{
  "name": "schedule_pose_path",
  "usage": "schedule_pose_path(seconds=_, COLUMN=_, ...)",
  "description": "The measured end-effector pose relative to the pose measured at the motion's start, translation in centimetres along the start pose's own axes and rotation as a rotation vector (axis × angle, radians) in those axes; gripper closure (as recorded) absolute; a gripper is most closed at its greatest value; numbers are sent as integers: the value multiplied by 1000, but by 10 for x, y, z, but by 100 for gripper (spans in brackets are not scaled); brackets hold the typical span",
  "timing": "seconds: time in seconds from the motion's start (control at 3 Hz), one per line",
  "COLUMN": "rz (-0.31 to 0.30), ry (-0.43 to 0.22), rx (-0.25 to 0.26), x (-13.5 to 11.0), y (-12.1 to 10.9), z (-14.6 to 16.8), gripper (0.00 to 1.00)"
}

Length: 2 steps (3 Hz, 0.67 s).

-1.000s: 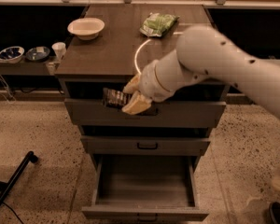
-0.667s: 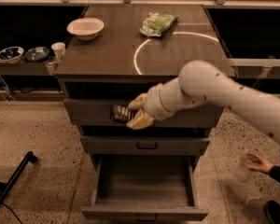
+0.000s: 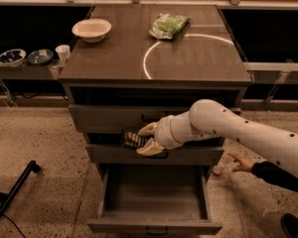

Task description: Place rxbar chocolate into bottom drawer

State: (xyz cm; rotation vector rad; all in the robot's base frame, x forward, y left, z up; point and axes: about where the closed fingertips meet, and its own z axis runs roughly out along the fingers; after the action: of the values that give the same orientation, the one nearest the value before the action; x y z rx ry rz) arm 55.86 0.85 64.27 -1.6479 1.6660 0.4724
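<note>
The rxbar chocolate (image 3: 134, 140), a small black-wrapped bar with pale lettering, is held in my gripper (image 3: 145, 139) in front of the middle drawer. The pale fingers (image 3: 150, 148) are shut on its right end. The white arm comes in from the right. The bottom drawer (image 3: 154, 226) is pulled open directly below the bar, and its inside looks empty.
On the cabinet top (image 3: 188, 58) stand a white bowl (image 3: 91, 29) at the back left and a green crinkly bag (image 3: 168, 25). Small bowls and a cup (image 3: 62, 53) sit on a shelf to the left. A person's hand (image 3: 241, 163) shows at the right. A black bar (image 3: 12, 195) lies on the floor at the left.
My arm has lowered with the bar, from the top drawer's front down to the middle drawer's front. A person's hand is still in view at the right.
</note>
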Motion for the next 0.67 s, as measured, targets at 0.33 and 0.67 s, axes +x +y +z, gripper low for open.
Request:
schedule_pose_path(seconds=0.33, rz=42, ry=59, rx=-45, x=28, y=3, z=26, gripper=100)
schedule_pose_path(seconds=0.67, rz=97, ry=85, rx=-116, x=91, y=36, z=86, gripper=100)
